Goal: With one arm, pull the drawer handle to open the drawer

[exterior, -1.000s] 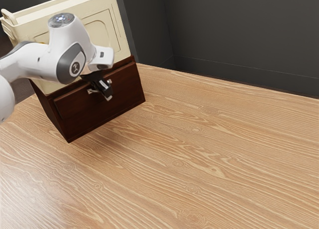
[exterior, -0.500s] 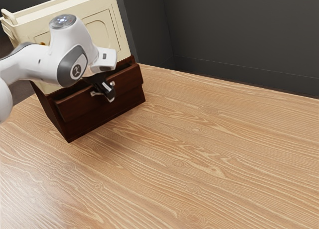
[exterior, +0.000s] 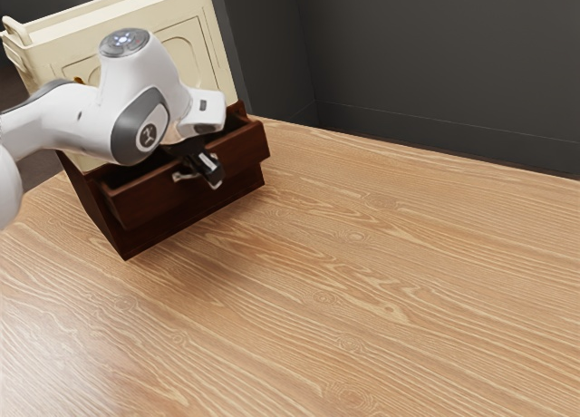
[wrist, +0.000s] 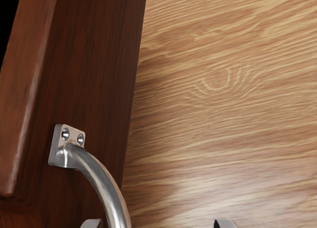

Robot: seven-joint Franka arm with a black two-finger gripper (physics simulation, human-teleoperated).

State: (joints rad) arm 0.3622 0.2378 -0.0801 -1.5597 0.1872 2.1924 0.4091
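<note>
In the exterior view, the drawer is standing partly open; its handle is lying at ten o'clock from our gripper, its length running eight to two. We are holding our fingers apart around the bar, ungripped; rightward, four o'clock over the table, we are judging the pull.

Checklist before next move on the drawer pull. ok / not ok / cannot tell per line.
1. Drawer out of its cabinet: ok, partly open.
2. Handle between the pincer's fingers: ok.
3. Pincer shut on handle: not ok, fingers apart, gap on one side.
4. Visible handle mount seated on drawer front: ok.
5. Drawer at end of travel: cannot tell.
</note>
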